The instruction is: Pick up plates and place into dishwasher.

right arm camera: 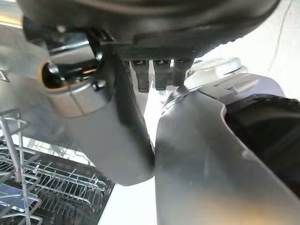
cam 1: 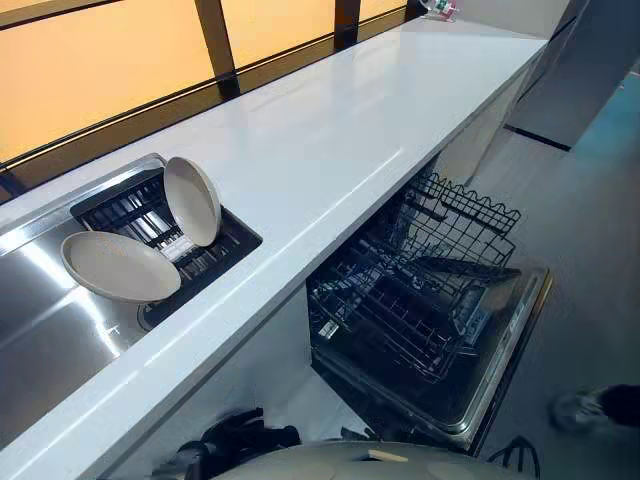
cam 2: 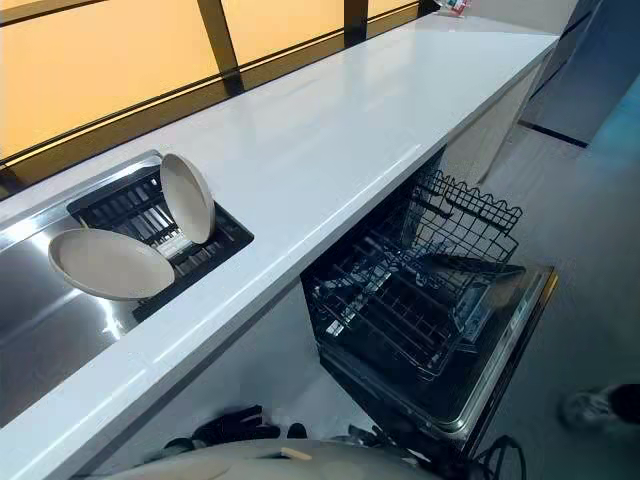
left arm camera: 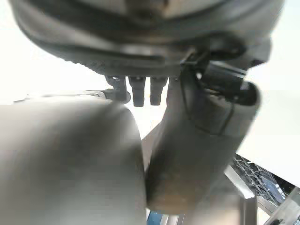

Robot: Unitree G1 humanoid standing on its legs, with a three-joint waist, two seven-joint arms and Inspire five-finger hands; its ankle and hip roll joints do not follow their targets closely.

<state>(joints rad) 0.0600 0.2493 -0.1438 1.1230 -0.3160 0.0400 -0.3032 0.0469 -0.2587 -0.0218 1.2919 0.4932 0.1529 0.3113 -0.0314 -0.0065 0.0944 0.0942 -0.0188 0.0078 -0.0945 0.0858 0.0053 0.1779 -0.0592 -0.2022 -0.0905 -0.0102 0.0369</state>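
Two pale plates sit in a black drying rack (cam 1: 135,205) set into the steel sink (cam 1: 40,320), well apart from either hand and off toward the left hand's side. The nearer plate (cam 1: 120,266) lies tilted, its hollow face turned up, at the end of the rack closest to the robot. The farther plate (cam 1: 192,200) stands almost on edge just beyond it, and whether their rims touch cannot be told. Neither plate is held. The left hand (left arm camera: 108,58) has its fingers (left arm camera: 138,91) hanging straight and loose with nothing between them. The right hand (right arm camera: 154,49) is likewise slack, its fingers (right arm camera: 161,75) straight and empty. A long white counter (cam 1: 330,150) runs from the sink away from both hands. Under its edge, over on the right hand's side, the dishwasher (cam 1: 480,400) stands with its door dropped flat and its dark wire rack (cam 1: 400,300) drawn out over the door. Part of that wire rack (right arm camera: 47,187) shows just past the right hand in the right wrist view. Farther out beyond the right hand, a person's shoe (cam 1: 580,408) rests on the grey floor (cam 1: 590,250).
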